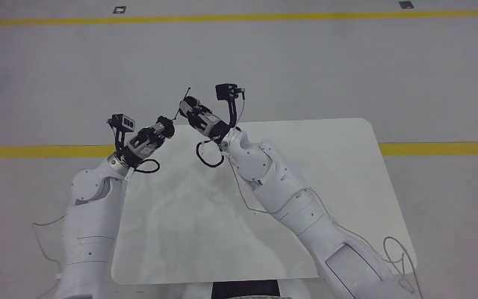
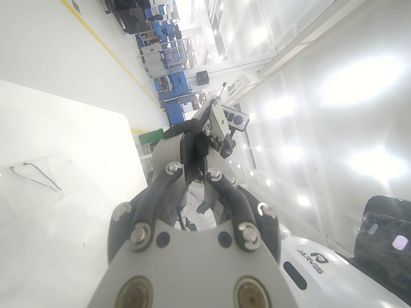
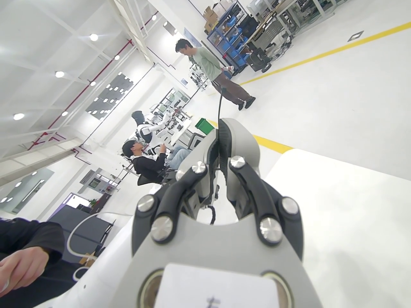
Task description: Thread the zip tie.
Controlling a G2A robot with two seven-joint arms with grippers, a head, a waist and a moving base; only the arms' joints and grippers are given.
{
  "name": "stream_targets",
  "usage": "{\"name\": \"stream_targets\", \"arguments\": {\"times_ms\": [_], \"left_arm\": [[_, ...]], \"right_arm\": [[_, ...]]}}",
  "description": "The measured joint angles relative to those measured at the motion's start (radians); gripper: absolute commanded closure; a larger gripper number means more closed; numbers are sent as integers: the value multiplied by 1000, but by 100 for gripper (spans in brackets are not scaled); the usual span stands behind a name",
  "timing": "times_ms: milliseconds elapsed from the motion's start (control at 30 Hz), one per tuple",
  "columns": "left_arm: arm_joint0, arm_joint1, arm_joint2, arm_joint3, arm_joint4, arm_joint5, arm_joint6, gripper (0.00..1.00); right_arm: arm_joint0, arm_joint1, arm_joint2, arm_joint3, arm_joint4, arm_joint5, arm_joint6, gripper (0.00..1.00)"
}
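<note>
both arms are raised over the far corner of the white tabletop (image 1: pixel 314 187), with their wrists angled toward each other and the two grippers near one another but apart. the right gripper (image 3: pixel 221 131) has its fingers (image 3: pixel 239 136) pressed together, pinching a thin black zip tie (image 3: pixel 220 107). the tie's free end sticks straight out past the fingertips into the air. in the top view this strip (image 1: pixel 184 99) rises as a fine dark line from the right gripper (image 1: pixel 193 111) above the tabletop's edge.

the left gripper (image 2: pixel 189 129) sits just beside it, at (image 1: pixel 166 127) in the top view. its fingers (image 2: pixel 167 150) are drawn close together around something dark, and i cannot tell whether that is part of the tie. from the left wrist, the right gripper (image 2: pixel 215 116) appears just beyond the left one.

a clear plastic bag (image 2: pixel 48 165) lies flat on the tabletop (image 2: pixel 64 123), holding two thin dark ties (image 2: pixel 35 176).
</note>
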Motion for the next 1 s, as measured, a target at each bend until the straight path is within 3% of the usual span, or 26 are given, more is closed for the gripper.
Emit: {"name": "stream_targets", "arguments": {"times_ms": [1000], "left_arm": [[0,0,0,0,0,0,0,100]], "right_arm": [[-9,-9,8,1,-31,5,-19,100]]}}
